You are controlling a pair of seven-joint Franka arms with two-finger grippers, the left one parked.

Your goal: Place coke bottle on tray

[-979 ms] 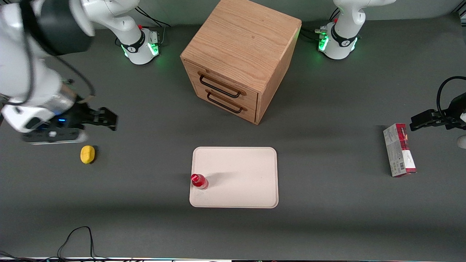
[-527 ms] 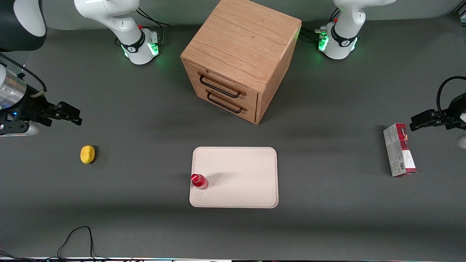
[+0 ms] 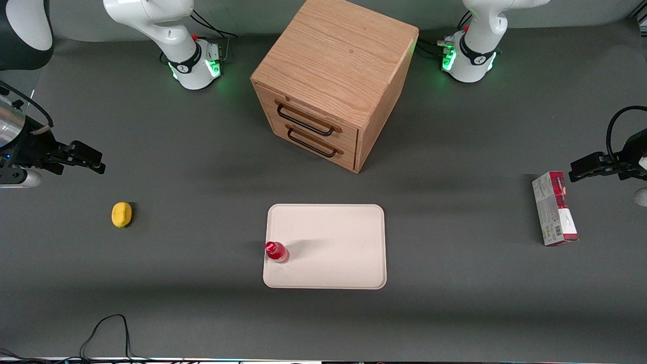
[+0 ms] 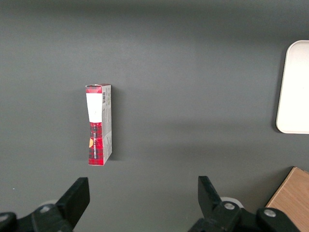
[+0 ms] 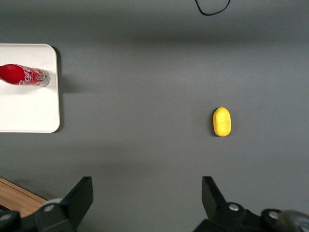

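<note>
A small glossy red coke bottle (image 3: 276, 252) with a red cap stands upright on a flat cream rectangular tray (image 3: 333, 242), at the tray's edge toward the working arm's end. A light wooden two-drawer cabinet (image 3: 333, 76) sits farther from the camera. The black two-finger gripper (image 3: 96, 163) hangs above the dark grey table (image 3: 202, 313), well apart from the tray, near a small yellow lemon-like object (image 3: 121, 214).
</note>
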